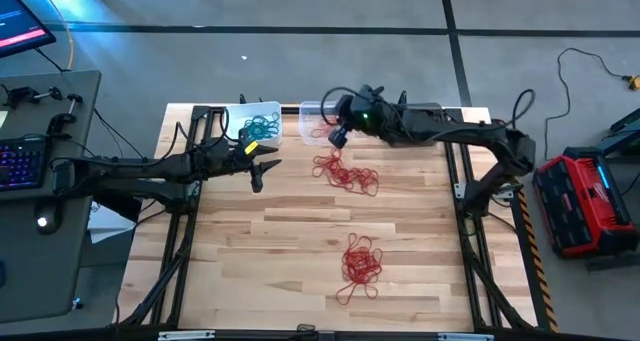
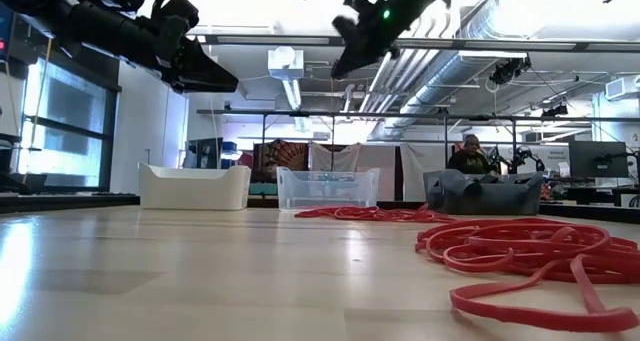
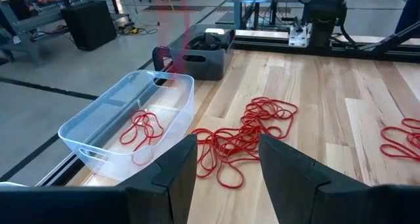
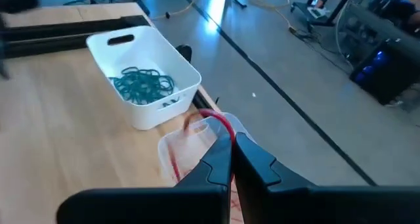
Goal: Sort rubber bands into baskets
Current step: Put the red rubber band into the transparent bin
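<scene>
A: Which step are you on?

B: The drop. Your right gripper (image 4: 231, 159) hangs above the clear basket (image 1: 318, 119), fingers pinched tight on 1 red rubber band (image 4: 216, 121) that arcs out from the tips.

A: So what does your next move call for?

B: Part the fingers while the tips sit inside the basket's outline. The band is light and may cling to a finger, so watch that it falls.

A: And your left gripper (image 3: 226, 168)?

B: It hovers with its fingers partly open and nothing between them, facing the near red pile (image 1: 345, 173) just beside the clear basket. A few red bands already lie in that basket.

A: What else is around?

B: The white basket (image 4: 146, 76) holds the teal bands (image 4: 143, 83), the dark grey basket (image 3: 203, 53) stands last in the row, and a 2nd red pile (image 1: 360, 263) lies well apart. Both arms meet near the clear basket, so mind them crowding.
</scene>
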Action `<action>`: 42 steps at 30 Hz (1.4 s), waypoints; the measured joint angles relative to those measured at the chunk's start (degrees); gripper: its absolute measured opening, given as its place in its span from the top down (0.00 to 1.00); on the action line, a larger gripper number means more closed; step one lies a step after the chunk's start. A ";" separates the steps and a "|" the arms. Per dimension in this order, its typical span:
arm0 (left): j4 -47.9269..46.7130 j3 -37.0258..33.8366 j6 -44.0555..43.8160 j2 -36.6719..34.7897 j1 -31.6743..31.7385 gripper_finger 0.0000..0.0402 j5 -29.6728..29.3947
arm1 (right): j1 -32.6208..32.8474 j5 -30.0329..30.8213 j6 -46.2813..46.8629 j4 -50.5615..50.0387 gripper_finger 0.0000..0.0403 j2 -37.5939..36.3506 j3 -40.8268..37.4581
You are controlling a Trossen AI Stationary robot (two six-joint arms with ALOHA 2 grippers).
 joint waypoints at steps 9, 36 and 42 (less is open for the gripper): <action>-0.17 0.00 -0.02 0.00 -0.04 0.61 0.15 | -6.34 -6.78 0.02 12.81 1.00 8.23 -0.08; 1.82 -0.02 -1.85 4.86 0.00 0.88 4.53 | -13.28 -15.31 4.08 9.88 0.87 19.57 0.81; 8.45 -0.02 -1.95 10.26 0.00 0.98 4.50 | -13.30 -15.29 4.30 4.79 0.74 19.47 3.85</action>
